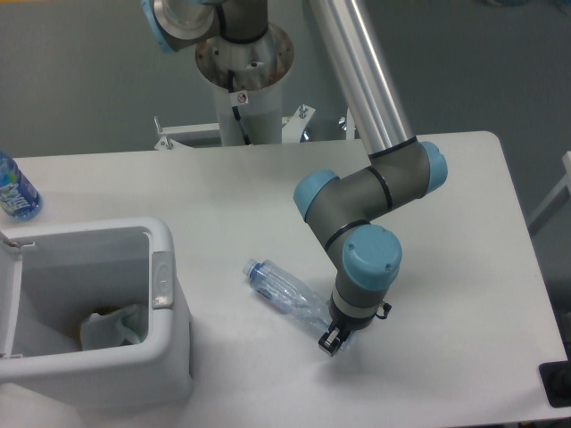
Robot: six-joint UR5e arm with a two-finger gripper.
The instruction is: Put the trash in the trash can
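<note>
Clear plastic, slightly crushed, the water bottle [285, 292] lies on its side on the white table [464, 267], cap end pointing up and left toward the trash can [169, 348], base end tucked under the arm's wrist. The gripper [332, 340] points down at that base end, its dark fingers [328, 343] showing just below the blue-capped wrist joint; they look closed on the bottle's base, though the wrist hides most of the contact. The bottle sits well apart from the can, which stands open at the table's left front corner, a grey latch [161, 279] on its right wall. Inside the can, a crumpled white wrapper [111, 326] with a green tinge lies on the bottom. A small upright bottle [16, 192] with a bright blue label stands at the far left edge of the table
</note>
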